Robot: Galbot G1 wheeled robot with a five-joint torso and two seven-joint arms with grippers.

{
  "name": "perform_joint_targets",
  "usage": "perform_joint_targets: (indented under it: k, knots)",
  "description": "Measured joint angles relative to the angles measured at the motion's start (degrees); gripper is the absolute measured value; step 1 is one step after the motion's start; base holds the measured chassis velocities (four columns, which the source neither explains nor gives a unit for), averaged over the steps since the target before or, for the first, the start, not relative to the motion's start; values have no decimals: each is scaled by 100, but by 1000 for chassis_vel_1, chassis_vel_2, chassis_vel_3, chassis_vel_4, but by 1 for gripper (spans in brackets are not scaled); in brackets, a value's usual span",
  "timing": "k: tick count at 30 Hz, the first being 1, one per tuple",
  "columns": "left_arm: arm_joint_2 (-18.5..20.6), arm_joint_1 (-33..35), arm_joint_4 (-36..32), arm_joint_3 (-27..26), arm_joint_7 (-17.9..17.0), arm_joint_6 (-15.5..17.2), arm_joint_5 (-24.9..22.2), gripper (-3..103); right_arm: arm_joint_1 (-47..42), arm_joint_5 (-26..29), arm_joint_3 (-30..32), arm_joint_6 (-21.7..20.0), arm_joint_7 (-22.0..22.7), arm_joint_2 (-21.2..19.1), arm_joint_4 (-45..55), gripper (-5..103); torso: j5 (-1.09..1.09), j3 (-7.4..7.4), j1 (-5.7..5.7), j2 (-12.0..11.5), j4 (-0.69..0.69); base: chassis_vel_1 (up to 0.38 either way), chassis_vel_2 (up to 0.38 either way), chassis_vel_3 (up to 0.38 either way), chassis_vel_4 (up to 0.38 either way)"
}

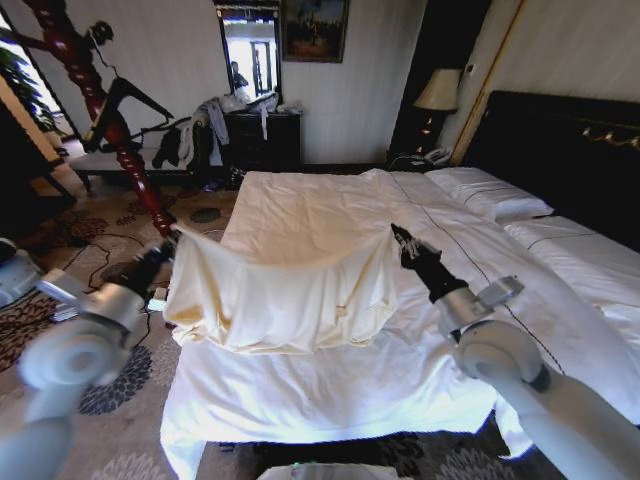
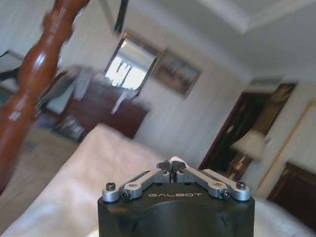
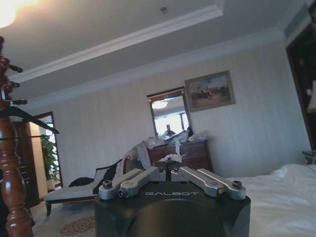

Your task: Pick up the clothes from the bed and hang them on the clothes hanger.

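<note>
The cream clothes hang stretched between my two grippers, above the near left part of the bed. My left gripper is shut on one upper corner, my right gripper on the other. In the left wrist view the fingertips are pressed together, and in the right wrist view a scrap of pale cloth shows between the closed fingertips. The black clothes hanger hangs on a turned wooden stand to the far left, beyond my left gripper. It is the same clothes hanger beside the stand's post.
A dark dresser with a heap of dark and grey clothes and a mirror stands at the far wall. A low bench sits left of it. Pillows, the black headboard and a lamp lie to the right. Cables cross the patterned carpet.
</note>
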Motion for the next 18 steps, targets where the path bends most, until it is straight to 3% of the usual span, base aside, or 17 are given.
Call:
perform_joint_targets:
  k: [1, 2, 5, 6, 9, 11, 12, 15, 16, 17, 18]
  knots:
    - [0, 0, 0, 0, 0, 0, 0, 0, 0, 0, 0, 0, 0, 0, 0, 0, 0, 0, 0, 0, 0, 0, 0, 0, 0]
    - [-88, 28, 118, 166, -85, 134, 331, -2, -26, 3, -4, -17, 64, 38, -9, 0, 1, 0, 0, 0, 0, 0, 0, 0, 0]
    - [-107, 68, 243, 317, -282, 557, 928, 8, -90, 45, -4, -50, 157, 53, -7, 0, 0, 0, 0, 0, -1, 0, 0, 0, 0]
    - [-107, 68, 243, 317, -282, 557, 928, 8, -90, 45, -4, -50, 157, 53, -7, 0, 0, 0, 0, 0, -1, 0, 0, 0, 0]
    - [264, 196, 158, 177, -568, 1395, 1135, 24, -102, 122, 1, -52, 160, -42, 22, 0, 1, 0, 0, 0, -1, 0, 0, 0, 0]
    - [368, 232, 119, 110, -592, 1500, 1137, 24, -95, 154, 1, -52, 160, -63, 33, 0, 1, 0, 0, 0, 0, 0, 0, 0, 0]
    - [557, 268, 47, -30, -613, 1618, 1034, 30, -69, 221, -2, -52, 159, -99, 55, 0, 0, 0, 0, 0, 1, 0, 0, 0, 0]
    - [995, 90, -128, -401, -608, 1665, 42, 45, -46, 337, 17, -85, 185, -200, 131, 0, 0, 0, 0, 0, 0, 0, 0, 0, 0]
    - [1141, -53, -127, -503, -503, 1316, -235, 45, -26, 349, 30, -135, 239, -230, 149, 0, 1, 0, 0, 0, -4, 0, 0, 0, 0]
    - [1141, -53, -127, -503, -503, 1316, -235, 45, -26, 349, 30, -135, 239, -230, 149, 0, 1, 0, 0, 0, -4, 0, 0, 0, 0]
    - [1233, -146, -100, -578, -399, 1024, -316, 51, 8, 353, 30, -191, 289, -257, 159, 0, 0, 0, 0, 0, -5, 0, 0, 0, 0]
